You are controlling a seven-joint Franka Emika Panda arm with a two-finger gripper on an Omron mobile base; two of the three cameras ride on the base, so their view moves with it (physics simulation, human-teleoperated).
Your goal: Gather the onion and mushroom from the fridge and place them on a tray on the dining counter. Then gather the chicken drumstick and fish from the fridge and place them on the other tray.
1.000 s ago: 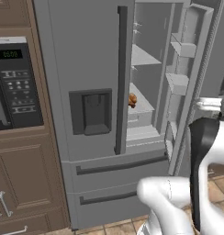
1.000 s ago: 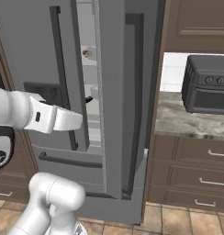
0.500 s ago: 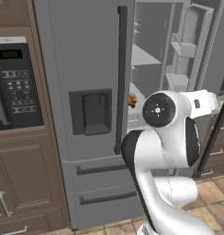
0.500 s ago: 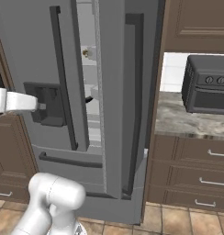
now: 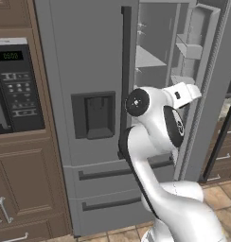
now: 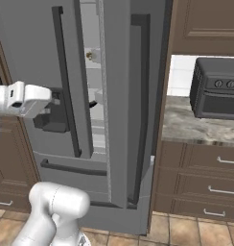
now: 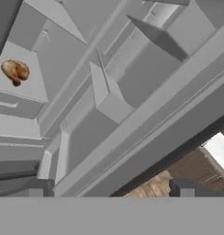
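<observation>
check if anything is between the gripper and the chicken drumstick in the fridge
Nothing visible blocks it. In the hand view the chicken drumstick lies in plain sight on a shelf of the fridge, whose door is open. The open gripper points to one side of it.

Gripper (image 7: pixel 109 192) sits before the open fridge (image 5: pixel 89 71), facing door bins. Chicken drumstick (image 7: pixel 15 71) on inner shelf, far upper-left of gripper in hand view. Microwave (image 5: pixel 15 85) left of fridge.
</observation>
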